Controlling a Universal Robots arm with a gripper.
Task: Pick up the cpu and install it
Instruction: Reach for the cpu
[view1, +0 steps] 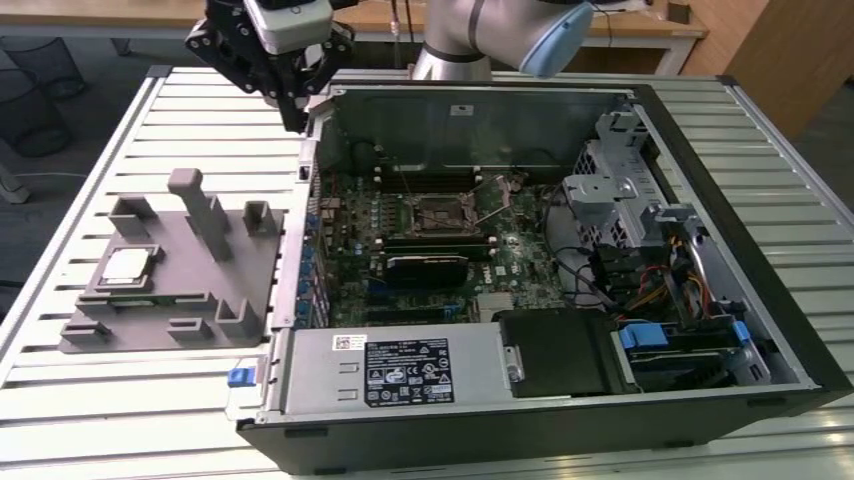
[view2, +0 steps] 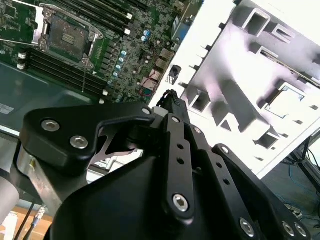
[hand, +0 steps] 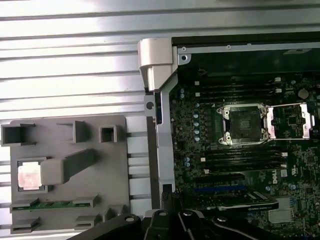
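The fingers (view1: 294, 108) hang narrow, tips together and gripping nothing, above the corner of the open computer case (view1: 467, 122) at the exterior view's upper left. They are just over the side wall's top edge, where the case borders the slatted surface (view1: 80, 400). The cpu (view1: 127, 263) lies flat in a recess of the grey tray (view1: 174, 292), near the tray's edge on the exterior view's left, well apart from the fingers. Upright blocks (view1: 200, 215) stand between it and the case wall. Inside the case, the socket (view1: 441, 215) sits open, its metal frame (hand: 290, 120) swung aside.
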